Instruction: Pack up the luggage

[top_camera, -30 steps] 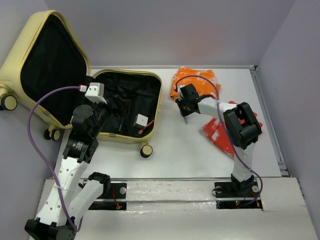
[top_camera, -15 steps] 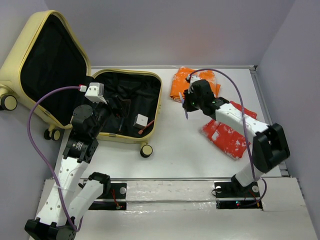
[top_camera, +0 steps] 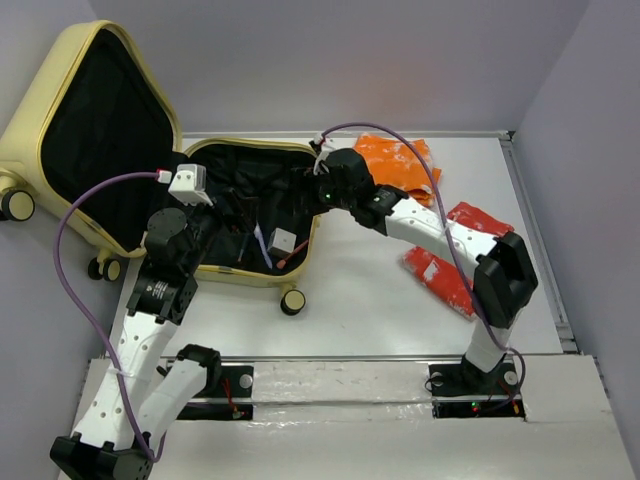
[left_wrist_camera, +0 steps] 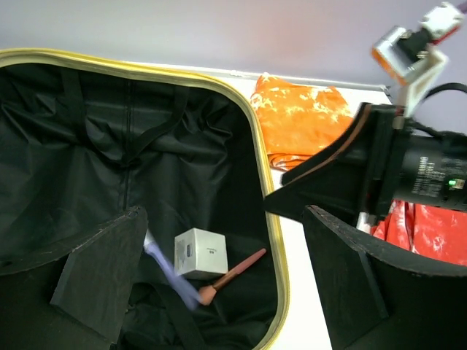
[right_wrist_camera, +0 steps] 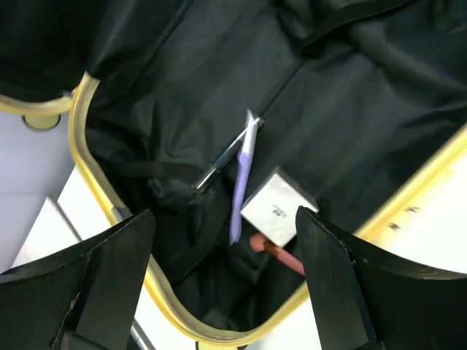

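The luggage (top_camera: 318, 190), a pale yellow hard-shell case with black lining, lies open at the left, its lid leaning back. My right gripper (top_camera: 318, 185) hangs over its right half, open and empty (right_wrist_camera: 225, 219). Below those jaws a lilac stick-like item (right_wrist_camera: 243, 175) lies blurred on the lining beside a white box (right_wrist_camera: 276, 208) and a pink brush (right_wrist_camera: 281, 255). The left gripper (top_camera: 232, 212) hovers over the case's near-left part, open wide (left_wrist_camera: 222, 219), with the box (left_wrist_camera: 199, 253) and the lilac item (left_wrist_camera: 166, 270) between its fingers' lines, lower down.
A folded orange garment (top_camera: 395, 160) lies on the white table right of the case. A folded red garment lies further right, partly under the right arm. A purple cable loops from the left wrist. Grey walls close the back and right sides.
The right arm swung left from the orange garment to over the case, carrying the lilac item. Its jaws then opened, and the item now lies in the case. The left arm stayed put.
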Robot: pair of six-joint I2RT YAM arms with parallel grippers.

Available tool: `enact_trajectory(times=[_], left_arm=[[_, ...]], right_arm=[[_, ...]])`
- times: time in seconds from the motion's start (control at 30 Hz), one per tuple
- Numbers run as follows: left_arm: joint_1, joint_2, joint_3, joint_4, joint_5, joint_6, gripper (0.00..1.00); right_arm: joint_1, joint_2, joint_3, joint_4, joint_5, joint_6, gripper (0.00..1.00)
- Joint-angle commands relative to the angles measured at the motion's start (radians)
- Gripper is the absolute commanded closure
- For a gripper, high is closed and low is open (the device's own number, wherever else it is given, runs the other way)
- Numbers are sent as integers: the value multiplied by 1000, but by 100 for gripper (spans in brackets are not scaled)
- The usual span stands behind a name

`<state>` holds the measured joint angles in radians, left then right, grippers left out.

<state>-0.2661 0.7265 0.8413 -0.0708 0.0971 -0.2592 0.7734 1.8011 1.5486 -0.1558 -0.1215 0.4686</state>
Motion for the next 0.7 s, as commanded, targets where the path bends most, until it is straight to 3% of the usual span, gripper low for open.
enact_trajectory(times=[0.0, 0.13, 0.2, 0.33, 0.47, 0.5, 0.6, 0.67], left_arm=[[10, 16, -8, 57, 24, -8, 1], [8, 28, -11, 63, 94, 2, 1], [5, 42, -15, 71, 142, -2, 1], [-36, 102, 7, 108, 274, -47, 1], [-236, 149, 68, 120, 193, -100, 1], [-360, 166, 94, 120, 161, -107, 1], [-575, 253, 137, 128, 3, -130, 1], [-652, 345, 154, 131, -86, -137, 1]], right_arm=[[-54, -208, -100, 42, 150, 27, 17], [-195, -474, -356, 6, 284, 64, 23], [-324, -624, -493, -86, 396, 100, 23], [-538, -834, -682, -212, 531, 122, 10], [-739, -950, -823, -272, 634, 139, 0], [-785, -962, -866, -274, 596, 136, 0], [-920, -959, -910, -262, 576, 130, 0], [-977, -916, -926, -260, 563, 124, 0]])
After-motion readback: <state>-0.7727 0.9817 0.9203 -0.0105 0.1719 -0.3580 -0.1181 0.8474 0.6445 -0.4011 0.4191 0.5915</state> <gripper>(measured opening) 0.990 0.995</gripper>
